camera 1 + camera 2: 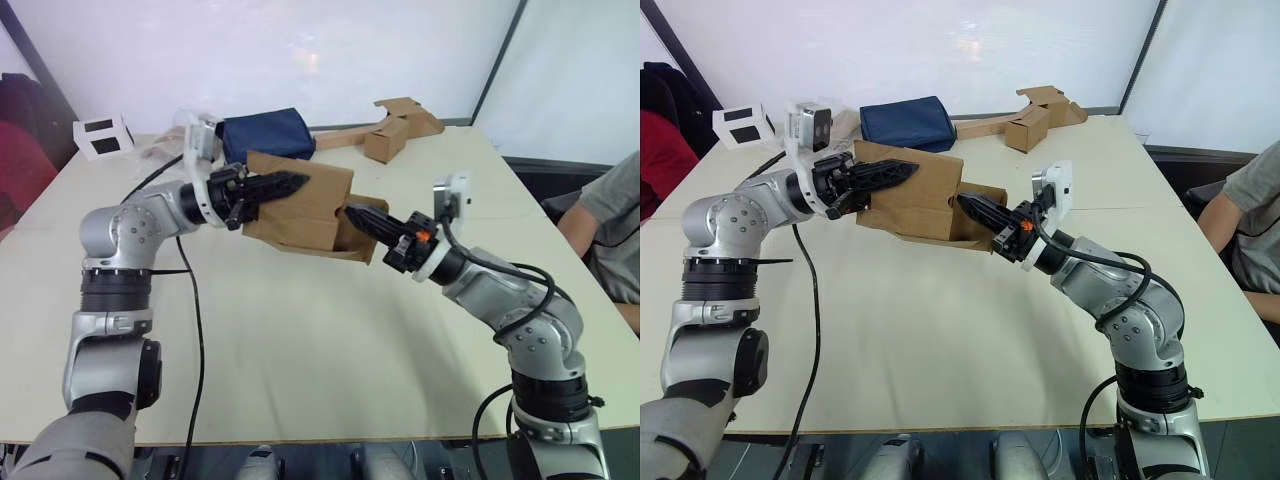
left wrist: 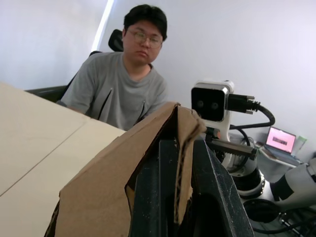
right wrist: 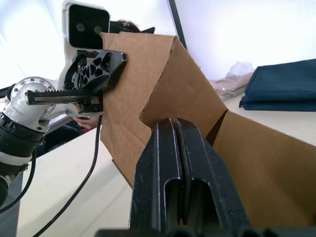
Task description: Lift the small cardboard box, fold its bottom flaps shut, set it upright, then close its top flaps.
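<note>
Aloft, the left end effector pinches a small cardboard box (image 1: 300, 205) edge.

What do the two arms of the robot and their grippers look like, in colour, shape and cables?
Both arms are silver-grey metal with rounded joint housings and black rings. Each ends in a gripper of two long black fingers: left gripper, right gripper. A white camera block sits on each wrist. The right wrist has a small orange mark. Loose black cables run along both arms.
</note>
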